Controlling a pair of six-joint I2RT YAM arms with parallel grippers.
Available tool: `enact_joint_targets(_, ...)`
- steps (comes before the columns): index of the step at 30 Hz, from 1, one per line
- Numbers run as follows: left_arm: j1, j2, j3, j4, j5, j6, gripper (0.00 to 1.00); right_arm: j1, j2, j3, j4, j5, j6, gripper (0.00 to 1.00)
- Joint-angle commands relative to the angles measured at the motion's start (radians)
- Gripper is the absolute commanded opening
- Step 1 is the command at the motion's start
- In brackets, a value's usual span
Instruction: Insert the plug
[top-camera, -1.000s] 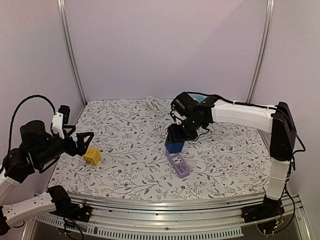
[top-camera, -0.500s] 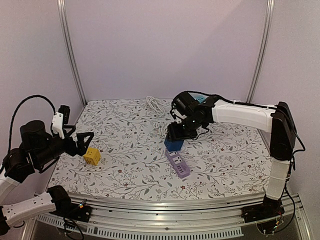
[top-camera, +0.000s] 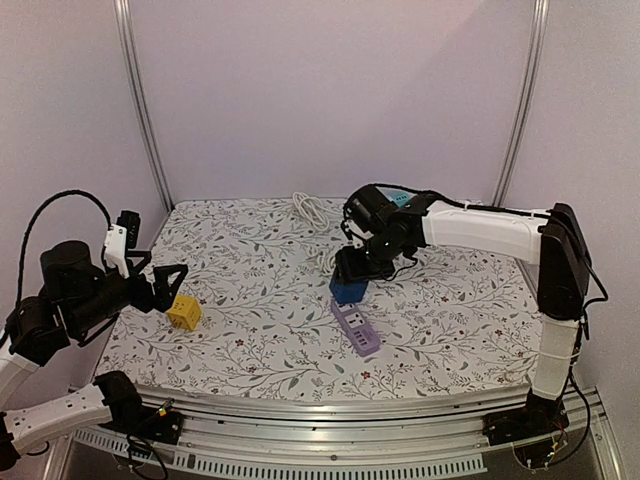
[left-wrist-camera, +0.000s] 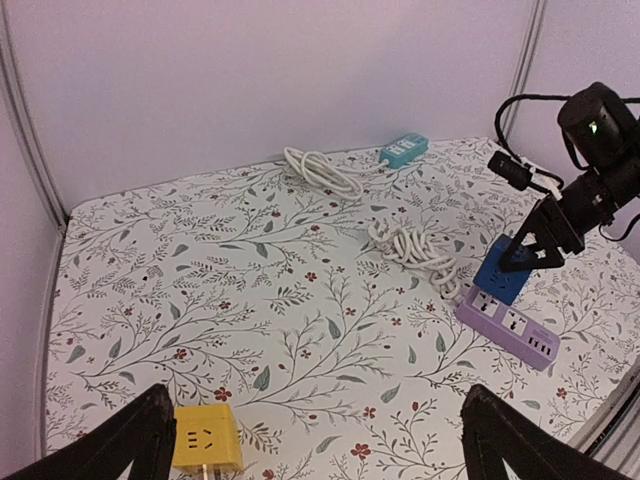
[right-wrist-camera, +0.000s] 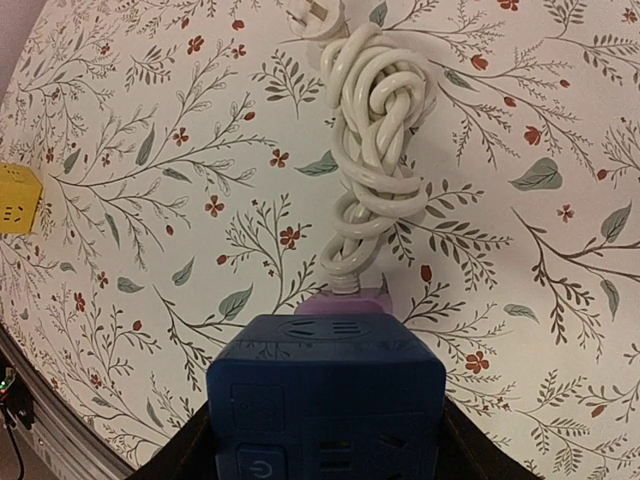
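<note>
Two roles show: the right gripper, jaws half closed on the blue cube plug, holds it at, possibly touching, the purple power strip's far end mid-tabletop for pressing in, while the left gripper hangs wide open and empty beside the yellow cube.

Two claws: left claw, right claw. Two cubes: blue cube, yellow cube. Two power strips: purple strip, teal strip. Two white cords: knotted cord, looped cord.
</note>
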Motion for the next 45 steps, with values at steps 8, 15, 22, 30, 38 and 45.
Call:
enact_joint_targets(8, 0.005, -0.011, -0.013, -0.016, -0.004, 0.004, 0.99, -0.007, 0.03, -0.037, 0.05, 0.008, 0.019, 0.0)
enact_joint_targets(15, 0.005, -0.012, -0.013, -0.016, 0.0, 0.003, 0.99, -0.006, 0.038, -0.041, 0.057, 0.007, 0.026, 0.0)
enact_joint_targets(22, 0.005, -0.015, -0.013, -0.017, -0.003, 0.004, 0.99, -0.006, 0.044, -0.046, 0.052, 0.047, 0.032, 0.0)
enact_joint_targets(30, 0.005, -0.018, -0.013, -0.018, -0.006, 0.002, 1.0, -0.006, 0.055, -0.033, 0.021, 0.067, 0.032, 0.0)
enact_joint_targets(38, 0.005, -0.017, -0.013, -0.017, -0.007, 0.003, 1.0, -0.007, 0.054, -0.001, -0.019, 0.078, -0.007, 0.0)
enact_joint_targets(45, 0.005, -0.018, -0.013, -0.016, -0.011, 0.003, 0.99, -0.007, 0.076, 0.016, -0.026, 0.066, -0.012, 0.0)
